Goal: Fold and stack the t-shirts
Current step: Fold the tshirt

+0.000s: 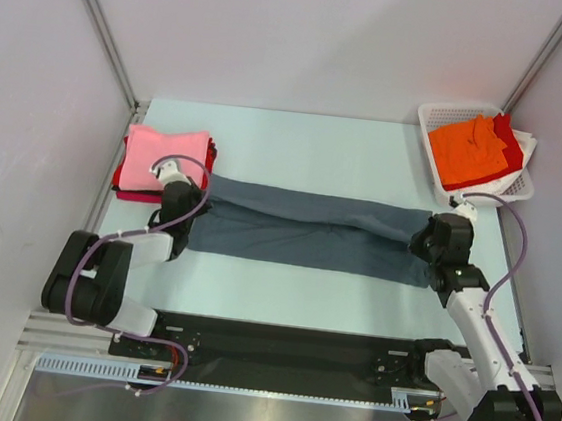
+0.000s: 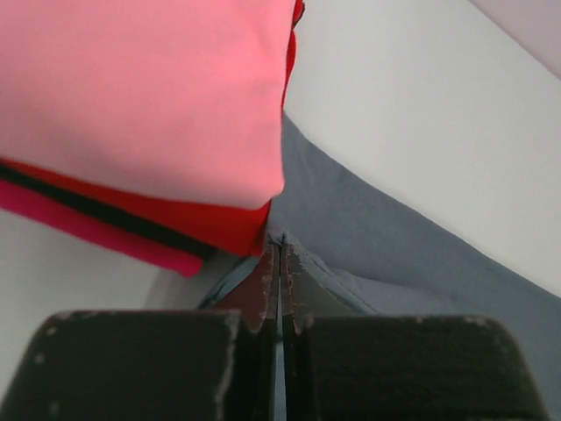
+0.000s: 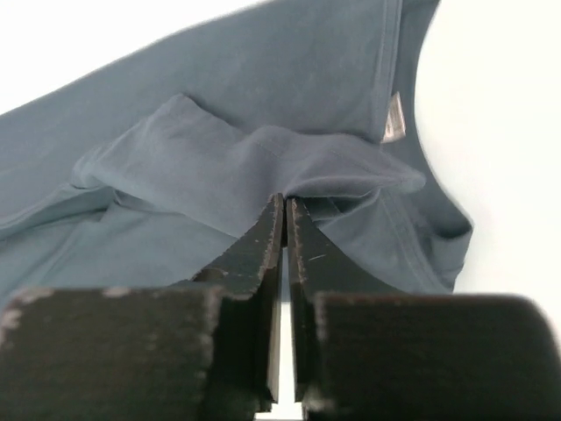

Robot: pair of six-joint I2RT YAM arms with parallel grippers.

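A slate blue-grey t-shirt point(image 1: 308, 236) lies stretched out across the table, folded lengthwise into a long band. My left gripper point(image 1: 189, 201) is shut on its left end point(image 2: 351, 237), right beside a folded stack with a pink tee point(image 1: 164, 158) on top and red and magenta tees under it point(image 2: 131, 219). My right gripper point(image 1: 429, 241) is shut on the shirt's right end, pinching a fold of cloth point(image 3: 289, 167) near the collar and label point(image 3: 394, 118). Orange and red tees point(image 1: 474, 148) lie in the basket.
A white lattice basket point(image 1: 437, 116) stands at the back right corner. Grey walls close in the left, right and back. The black rail with the arm bases point(image 1: 286, 352) runs along the near edge.
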